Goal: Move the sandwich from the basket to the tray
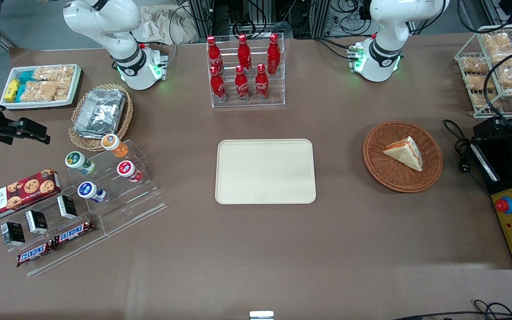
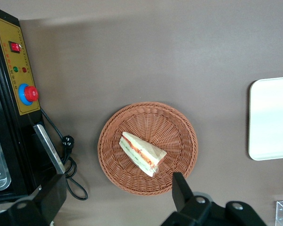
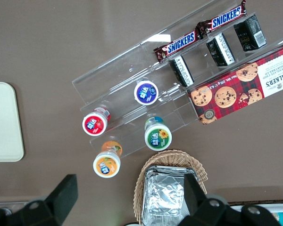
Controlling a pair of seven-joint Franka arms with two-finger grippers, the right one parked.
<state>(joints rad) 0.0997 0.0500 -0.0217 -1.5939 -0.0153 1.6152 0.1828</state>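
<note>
The sandwich (image 1: 405, 152), a pale triangular wedge with red-orange and green filling along its edge, lies flat in the round reddish-brown wicker basket (image 1: 385, 173) toward the working arm's end of the table. The cream tray (image 1: 265, 171) lies bare at the table's middle, beside the basket. In the left wrist view my gripper (image 2: 117, 186) hangs high above the table, open, with nothing between its black fingers (image 2: 178, 186). It looks down on the sandwich (image 2: 142, 153) in the basket (image 2: 174, 127), with a strip of the tray (image 2: 273, 117) showing at the frame's edge.
A black control box with a red stop button (image 1: 511, 226) and a coiled cable (image 1: 460, 146) lie beside the basket. A wire rack of snack bags (image 1: 498, 66) and a rack of cola bottles (image 1: 245, 71) stand farther from the camera. An acrylic snack stand (image 1: 100, 178) sits at the parked arm's end.
</note>
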